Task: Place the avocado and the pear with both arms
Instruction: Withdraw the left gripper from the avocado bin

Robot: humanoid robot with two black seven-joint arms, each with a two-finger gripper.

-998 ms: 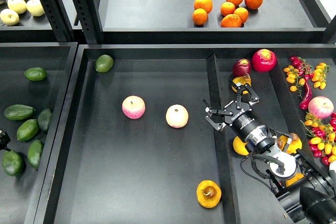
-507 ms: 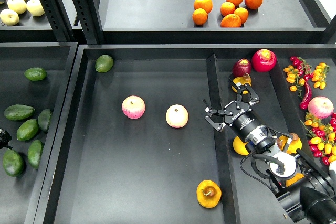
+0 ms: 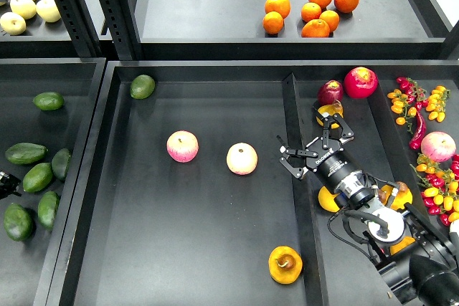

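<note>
Several dark green avocados (image 3: 26, 153) lie in the left bin, one at the bottom left (image 3: 16, 221). The yellow-orange pear (image 3: 285, 264) with its brown stem hollow lies near the front of the middle tray (image 3: 215, 249). My right gripper (image 3: 314, 145) is open and empty, hovering over the divider (image 3: 290, 112) between the middle tray and the right bin, well above the pear. Only a small black part of my left gripper (image 3: 6, 185) shows at the left edge, next to the avocados; its fingers cannot be told apart.
Two pink-and-cream apples (image 3: 182, 146) (image 3: 242, 158) lie mid-tray, and a rounder light green fruit (image 3: 142, 86) lies in its back left corner. Similar yellow-orange fruits (image 3: 329, 201) lie under my right arm. Red fruits (image 3: 361, 82) and chillies (image 3: 418, 128) fill the right bin. Oranges (image 3: 315, 12) are on the shelf.
The visible part of my left gripper has shifted slightly up along the left edge. The right arm and all the fruit have stayed where they were.
</note>
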